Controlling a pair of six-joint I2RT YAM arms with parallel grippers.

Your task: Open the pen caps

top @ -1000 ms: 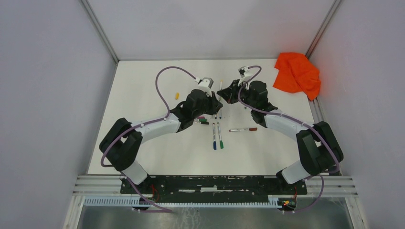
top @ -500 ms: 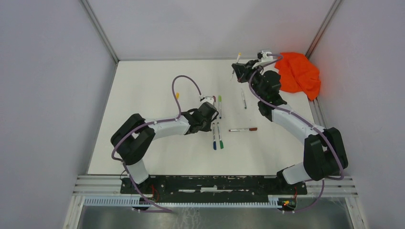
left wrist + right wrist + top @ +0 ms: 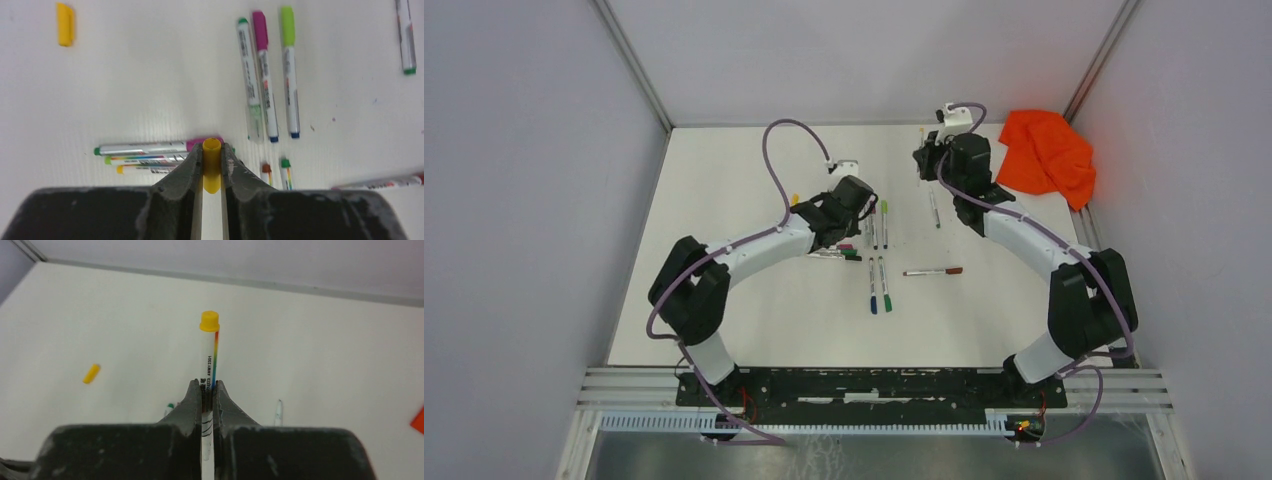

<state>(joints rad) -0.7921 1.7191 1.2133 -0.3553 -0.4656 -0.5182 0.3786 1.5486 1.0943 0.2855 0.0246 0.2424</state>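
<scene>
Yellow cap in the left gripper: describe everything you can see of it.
The yellow cap is a short, smooth plastic tube, off its pen, its hollow mouth pointing toward the wrist camera. The left gripper is shut on it, pinching it from both sides; nothing else touches it.

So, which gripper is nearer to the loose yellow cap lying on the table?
Left. The left gripper, shut on a second yellow cap, hangs right of the loose yellow cap in the top view; the right gripper, gripping a pen, is farther right, near the back.
</scene>
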